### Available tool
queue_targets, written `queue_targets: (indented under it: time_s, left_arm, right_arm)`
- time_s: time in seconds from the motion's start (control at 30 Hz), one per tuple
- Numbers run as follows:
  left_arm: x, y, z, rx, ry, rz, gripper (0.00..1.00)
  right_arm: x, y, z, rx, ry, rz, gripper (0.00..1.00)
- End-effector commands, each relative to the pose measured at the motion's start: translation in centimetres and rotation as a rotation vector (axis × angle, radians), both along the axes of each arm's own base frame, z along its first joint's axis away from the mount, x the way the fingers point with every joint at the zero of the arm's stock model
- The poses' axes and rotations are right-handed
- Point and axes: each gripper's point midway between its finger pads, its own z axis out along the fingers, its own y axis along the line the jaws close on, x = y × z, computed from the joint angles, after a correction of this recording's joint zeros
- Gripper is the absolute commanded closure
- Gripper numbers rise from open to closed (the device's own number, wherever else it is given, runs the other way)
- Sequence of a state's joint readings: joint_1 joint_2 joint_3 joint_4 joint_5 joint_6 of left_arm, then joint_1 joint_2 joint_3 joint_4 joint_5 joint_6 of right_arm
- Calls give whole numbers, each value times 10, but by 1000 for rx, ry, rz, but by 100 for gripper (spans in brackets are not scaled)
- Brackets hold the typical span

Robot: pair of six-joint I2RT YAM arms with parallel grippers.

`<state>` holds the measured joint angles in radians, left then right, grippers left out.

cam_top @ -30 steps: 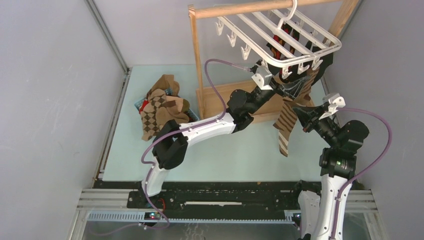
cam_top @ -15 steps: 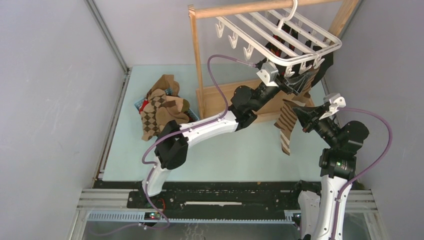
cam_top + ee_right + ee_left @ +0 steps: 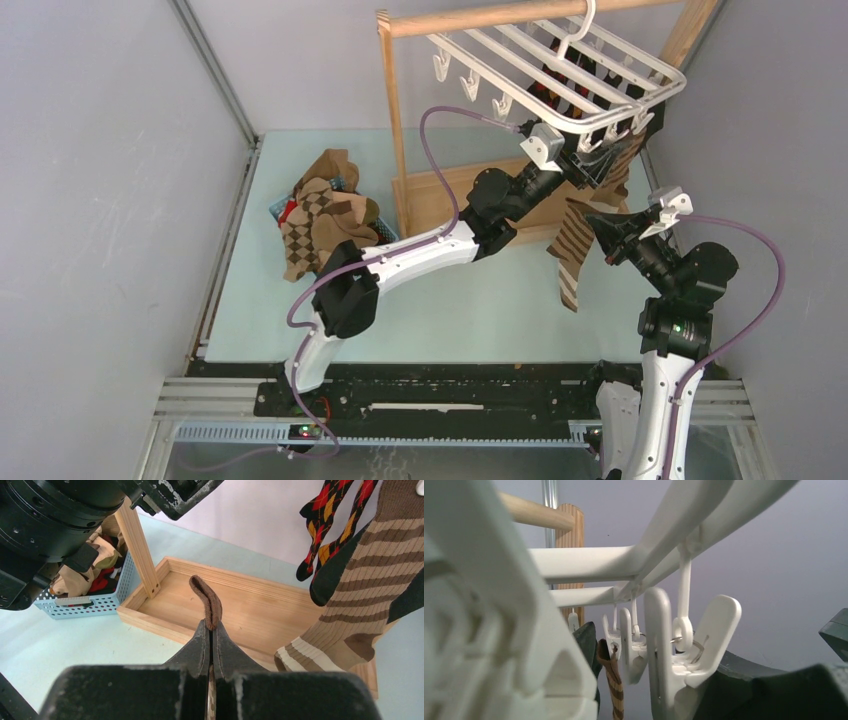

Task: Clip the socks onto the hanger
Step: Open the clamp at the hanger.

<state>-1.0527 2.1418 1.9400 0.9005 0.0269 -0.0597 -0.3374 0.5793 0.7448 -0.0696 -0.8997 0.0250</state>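
Left gripper [image 3: 588, 152] apart around clip [image 3: 658, 650], right gripper [image 3: 210, 630] clamped on striped sock [image 3: 207, 596].
Next: squeeze clip open, then feed sock in.

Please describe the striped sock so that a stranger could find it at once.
Find the white hanger hooked on the wooden rail at the back right. Under its right end dangles one long sock. It has brown and tan stripes, while its neighbours are another striped sock, plain dark green socks and red-orange-black argyle socks.
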Motion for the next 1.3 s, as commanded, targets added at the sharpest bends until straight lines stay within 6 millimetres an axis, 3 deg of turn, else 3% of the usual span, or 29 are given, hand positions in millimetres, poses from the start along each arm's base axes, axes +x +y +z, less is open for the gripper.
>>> queue_targets:
  time_s: [0.0,0.27,0.87,1.27]
  left_arm:
    - [-4,9,31,-61,-36,21,39]
    - [-6,8,38,-77,-34,4,48]
    - [-13,16,50,-95,-14,-33,84]
    - [-18,50,74,-207,115,-168,93]
  right_arm:
    - [-2,2,7,3,-21,3,100]
    - [-3,3,6,7,-14,9,100]
    - [-6,5,1,19,10,10,100]
    - [-5,15,36,113,-22,95,100]
